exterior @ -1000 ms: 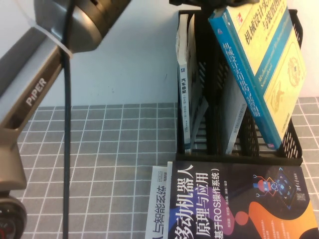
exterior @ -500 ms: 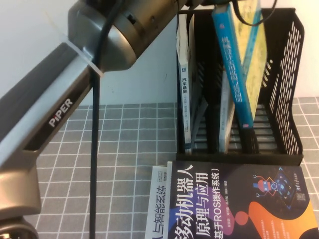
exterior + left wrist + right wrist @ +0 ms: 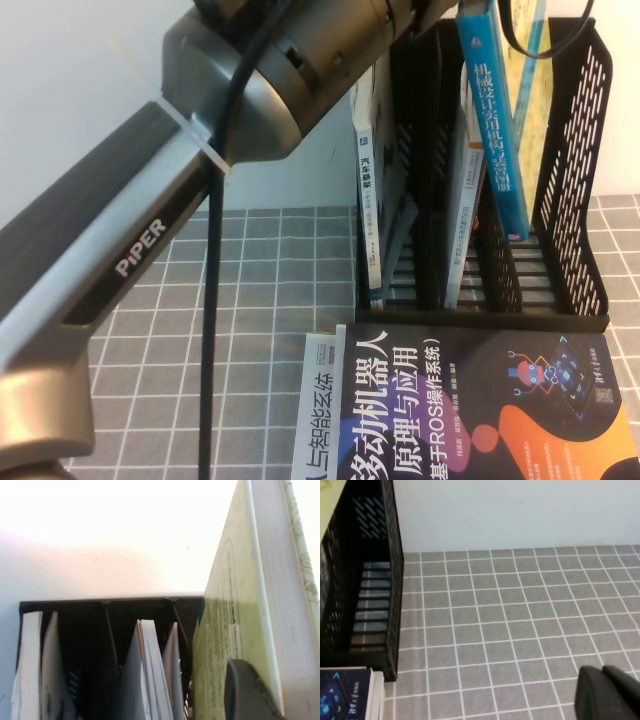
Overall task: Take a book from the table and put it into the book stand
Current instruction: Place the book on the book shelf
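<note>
Above the stand's right compartment, left gripper grasps the book, nearly upright; right gripper high above table, closed and empty.

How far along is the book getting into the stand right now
Done: the book is off the table and upright over the right compartment of the book stand. In hand: the left hand grips it in the left wrist view, its lower end inside the stand walls but above the floor. Left: lower it fully and release. The right hand is parked over the table.
</note>
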You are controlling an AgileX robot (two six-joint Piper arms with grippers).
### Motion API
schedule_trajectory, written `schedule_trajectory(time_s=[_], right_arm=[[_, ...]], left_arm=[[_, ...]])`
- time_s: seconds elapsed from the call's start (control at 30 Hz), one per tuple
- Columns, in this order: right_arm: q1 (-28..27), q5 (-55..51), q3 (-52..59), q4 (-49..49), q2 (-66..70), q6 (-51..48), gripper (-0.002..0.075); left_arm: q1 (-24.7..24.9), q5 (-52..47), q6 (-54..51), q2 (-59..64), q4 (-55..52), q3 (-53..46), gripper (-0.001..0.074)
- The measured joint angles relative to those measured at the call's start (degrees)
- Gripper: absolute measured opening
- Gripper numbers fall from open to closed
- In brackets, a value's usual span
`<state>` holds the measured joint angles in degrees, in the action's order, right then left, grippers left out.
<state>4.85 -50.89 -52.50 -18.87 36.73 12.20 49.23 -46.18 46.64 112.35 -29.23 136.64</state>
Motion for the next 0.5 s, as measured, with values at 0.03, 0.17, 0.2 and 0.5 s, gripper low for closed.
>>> schedule_trajectory(time_s=[0.03, 0.17, 0.2, 0.5], right_arm=[[0.0, 0.0, 0.0, 0.3, 0.0, 0.0, -0.0003], [0.0, -0.1, 0.0, 0.9, 0.0, 0.0, -0.0003], [0.0, -0.1, 0.0, 1.0, 0.0, 0.0, -0.0003], [0.0, -0.1, 0.0, 2.0, 0.0, -0.6, -0.0003]], left_arm=[[0.0, 0.0, 0.6, 0.2, 0.0, 0.0, 0.0195], [0.0, 0.6, 3.0, 1.3, -0.5, 0.0, 0.0195], [0.0, 0.9, 3.3, 1.8, -0.6, 0.0, 0.0195], [0.3, 2.0, 6.1, 6.4, -1.7, 0.0, 0.0194]])
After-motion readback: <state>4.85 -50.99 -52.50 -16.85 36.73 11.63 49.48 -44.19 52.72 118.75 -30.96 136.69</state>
